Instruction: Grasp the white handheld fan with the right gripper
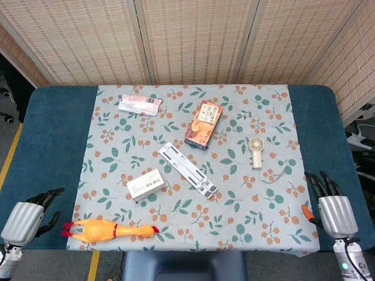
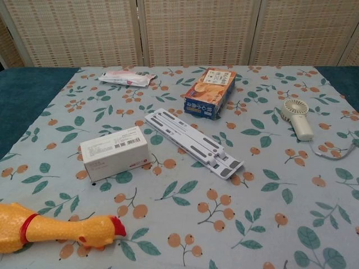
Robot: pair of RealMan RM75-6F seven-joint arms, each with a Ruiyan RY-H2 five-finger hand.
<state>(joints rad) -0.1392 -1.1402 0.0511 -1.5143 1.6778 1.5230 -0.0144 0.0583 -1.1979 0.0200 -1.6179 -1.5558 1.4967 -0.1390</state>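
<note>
The white handheld fan (image 1: 256, 150) lies flat on the floral cloth at the right side, head toward the back, a thin cord loop trailing off its handle; the chest view has the fan (image 2: 298, 118) at the right edge. My right hand (image 1: 334, 208) hovers at the table's front right corner, well in front of and to the right of the fan, fingers apart and holding nothing. My left hand (image 1: 26, 218) hovers at the front left corner, fingers apart, empty. Neither hand appears in the chest view.
An orange snack box (image 1: 203, 123) lies left of the fan. A white folding stand (image 1: 187, 169) crosses the middle, with a small white box (image 1: 145, 184) beside it. A rubber chicken (image 1: 111, 229) lies at the front edge. A pink packet (image 1: 139, 105) lies at the back left.
</note>
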